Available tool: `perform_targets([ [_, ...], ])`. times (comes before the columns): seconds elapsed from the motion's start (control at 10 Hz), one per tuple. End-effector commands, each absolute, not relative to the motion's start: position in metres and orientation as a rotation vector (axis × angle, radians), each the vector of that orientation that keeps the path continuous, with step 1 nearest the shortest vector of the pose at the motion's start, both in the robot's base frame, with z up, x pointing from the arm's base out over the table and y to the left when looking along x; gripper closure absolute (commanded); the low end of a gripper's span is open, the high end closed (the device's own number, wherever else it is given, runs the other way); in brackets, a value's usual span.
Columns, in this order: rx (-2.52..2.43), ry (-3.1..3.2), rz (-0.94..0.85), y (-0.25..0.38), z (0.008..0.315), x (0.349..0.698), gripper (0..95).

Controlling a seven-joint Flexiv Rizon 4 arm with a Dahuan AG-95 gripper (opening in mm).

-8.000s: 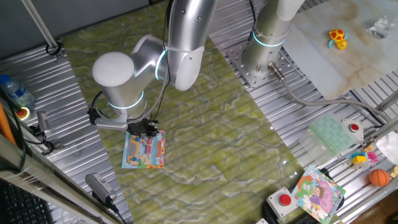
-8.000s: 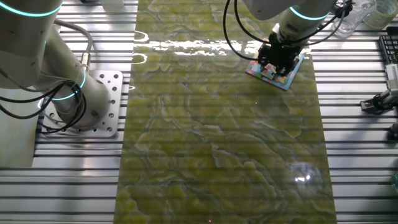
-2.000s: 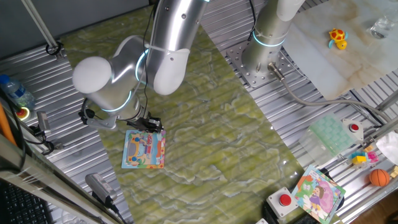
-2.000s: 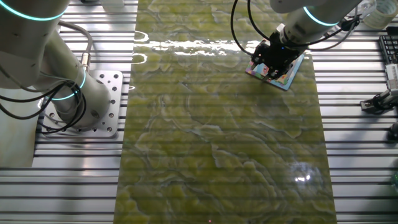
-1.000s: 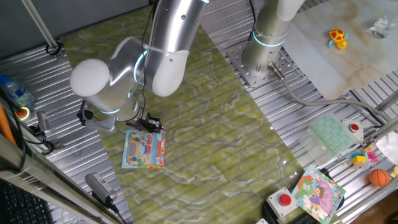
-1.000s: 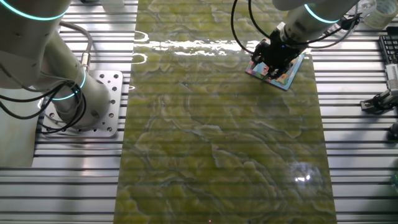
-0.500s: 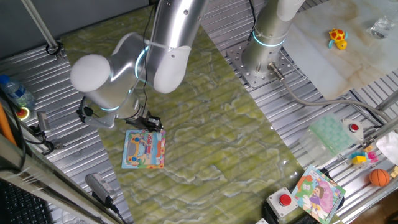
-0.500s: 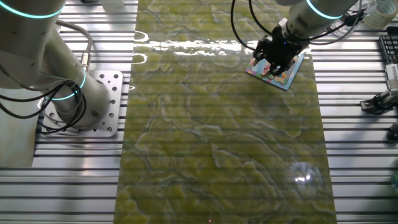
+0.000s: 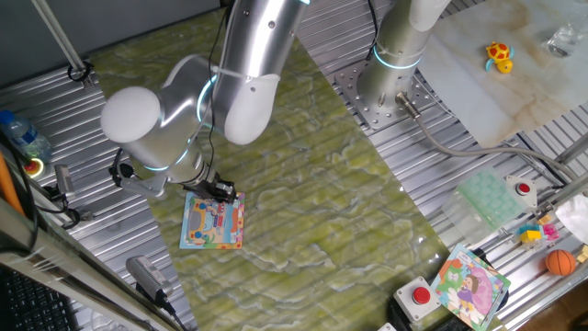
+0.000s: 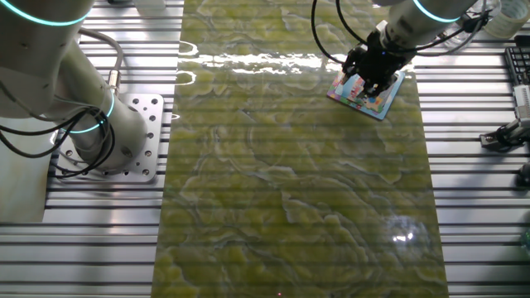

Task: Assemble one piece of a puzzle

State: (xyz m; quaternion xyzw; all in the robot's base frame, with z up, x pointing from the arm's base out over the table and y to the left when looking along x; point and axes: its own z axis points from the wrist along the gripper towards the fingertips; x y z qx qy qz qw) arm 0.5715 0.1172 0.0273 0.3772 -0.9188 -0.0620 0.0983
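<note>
Though no writing legible: pincer [image 9: 220, 190] over puzzle [image 9: 213, 222] edge; jaws unclear.

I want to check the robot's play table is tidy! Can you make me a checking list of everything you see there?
Surface: green marbled mat on a ribbed metal table.
Job's things: square light-blue-bordered cartoon puzzle lies flat on the mat; the tiny piece cannot be made out.
Clutter: second purple-and-green cartoon puzzle, orange ball, yellow toy, red button box, all off the mat.
Gripper: black gripper at the puzzle's top edge; open or shut cannot be told.
Cables: black cables loop along the arm.
Surroundings: second silver robot base beside the mat.
</note>
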Motion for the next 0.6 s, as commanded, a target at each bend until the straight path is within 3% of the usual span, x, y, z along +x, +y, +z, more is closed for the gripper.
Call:
perform_targets([
  [0.1,1.107,-2.732,-0.199,0.118,0.0216,0.5732,57.0],
  [0.6,1.088,-2.745,-0.215,0.125,0.0206,0.5752,57.0],
])
